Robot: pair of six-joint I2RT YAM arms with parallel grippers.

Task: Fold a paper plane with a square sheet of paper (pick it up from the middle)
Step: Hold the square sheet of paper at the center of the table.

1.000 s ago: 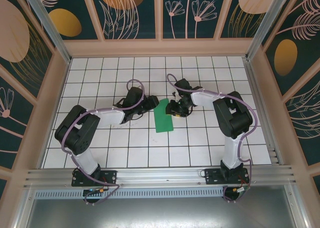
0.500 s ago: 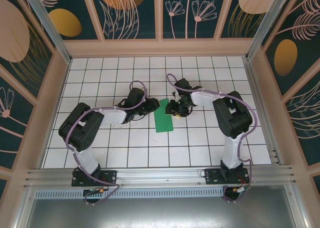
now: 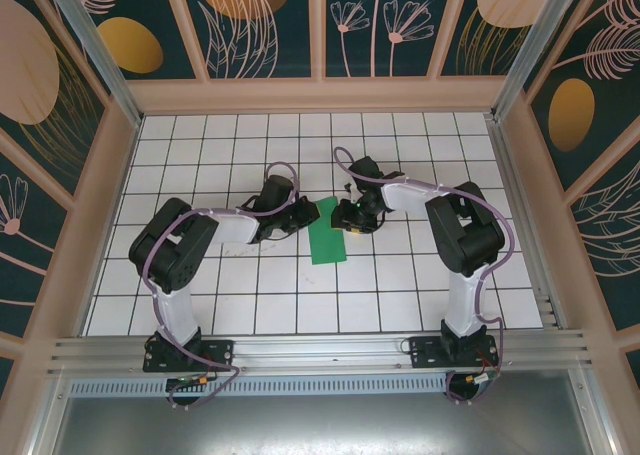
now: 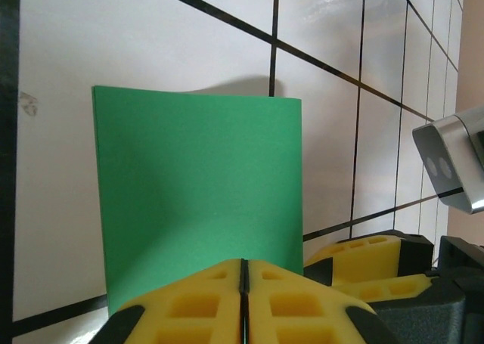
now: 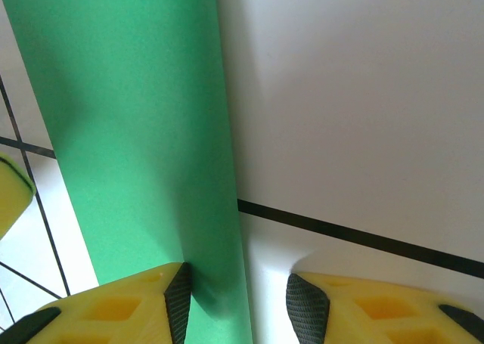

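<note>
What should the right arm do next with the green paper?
Probably close the right gripper on the paper. Its jaws stand open astride the paper's long edge, while the left gripper is nearly shut above the paper's other side.

no readable text, no labels, no numbers

White tiled table top [image 3: 300, 295] with black grid lines, dark teal wall panels [image 3: 400, 25] with floral print, aluminium rail [image 3: 320, 353] along near edge.
</note>
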